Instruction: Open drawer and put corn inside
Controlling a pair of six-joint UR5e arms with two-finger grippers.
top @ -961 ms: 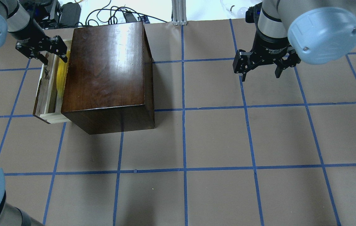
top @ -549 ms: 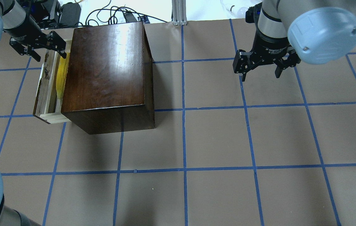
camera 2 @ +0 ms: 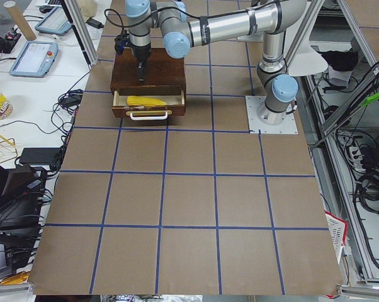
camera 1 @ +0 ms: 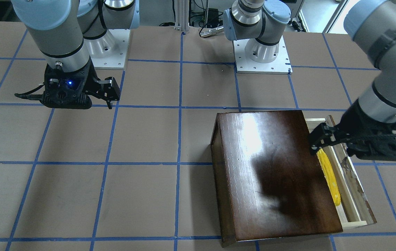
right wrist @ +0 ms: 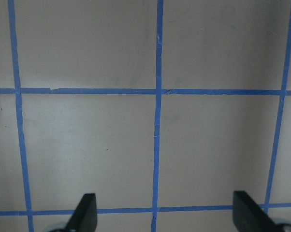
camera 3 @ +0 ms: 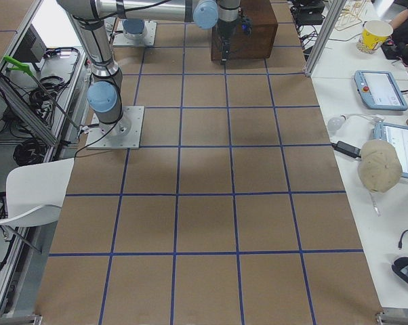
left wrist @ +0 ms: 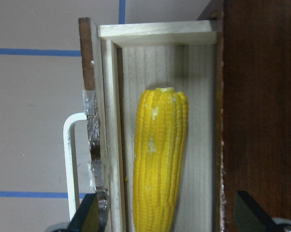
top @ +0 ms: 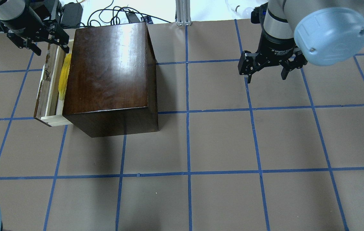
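The drawer (top: 51, 96) stands pulled out of the left side of the dark brown box (top: 108, 67). The corn (top: 63, 78) lies lengthwise inside it, beside the box wall. It also shows in the front view (camera 1: 329, 179) and the left wrist view (left wrist: 160, 159). My left gripper (top: 50, 48) is open and empty, hovering above the drawer's far end. In the wrist view its fingertips (left wrist: 90, 215) straddle the corn from above without touching it. My right gripper (top: 266, 77) is open and empty, high over bare table at the right.
The drawer's white handle (left wrist: 68, 159) sticks out from its scuffed front panel. Cables and power adapters (top: 72, 12) lie beyond the table's far edge, next to an aluminium post (top: 183, 12). The arm bases (camera 1: 262, 55) stand at the robot's side of the table.
My left gripper has risen and drawn back toward the drawer's far end, still open. The corn stays in the drawer. The right arm has not moved.
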